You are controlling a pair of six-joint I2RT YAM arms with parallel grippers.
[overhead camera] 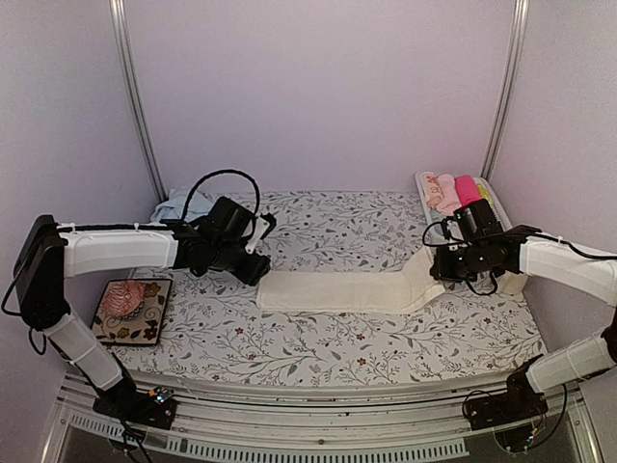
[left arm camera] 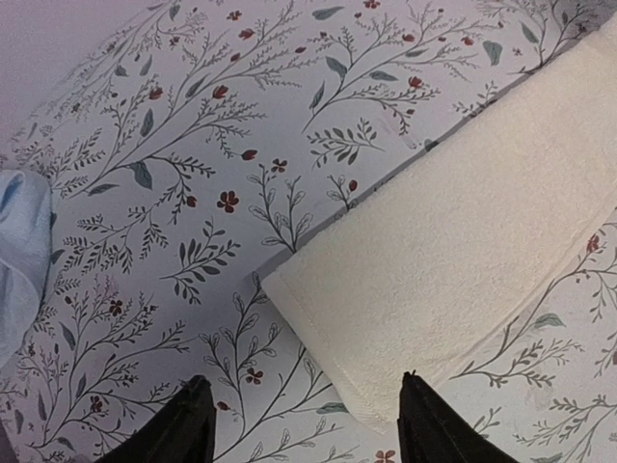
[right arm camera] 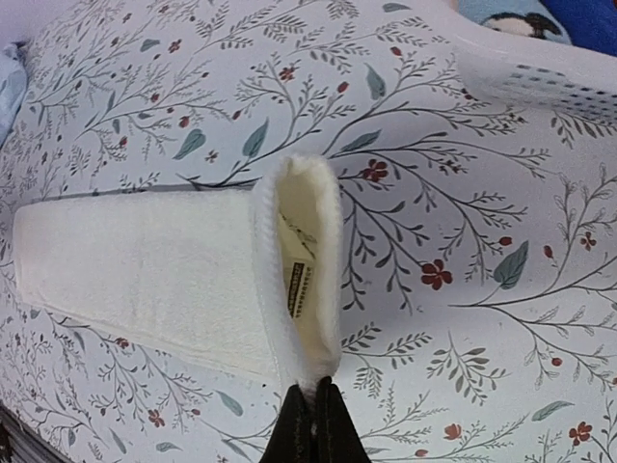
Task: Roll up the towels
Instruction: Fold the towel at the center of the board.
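Note:
A cream towel [overhead camera: 342,290] lies folded into a long strip across the middle of the flowered table. My right gripper [overhead camera: 442,268] is shut on its right end, pinching the lifted edge [right arm camera: 310,289] so that it curls up and shows a small label. My left gripper [overhead camera: 260,274] hovers over the strip's left end [left arm camera: 453,251], open, with nothing between its fingers [left arm camera: 193,424]. A light blue towel [overhead camera: 175,206] lies crumpled at the back left, and its edge shows in the left wrist view [left arm camera: 19,260].
A white basket [overhead camera: 429,188] at the back right holds pink and hot-pink cloths [overhead camera: 455,192]. A small flowered tray [overhead camera: 159,313] with a pink knitted lump [overhead camera: 123,297] sits at the front left. Pale walls enclose the table.

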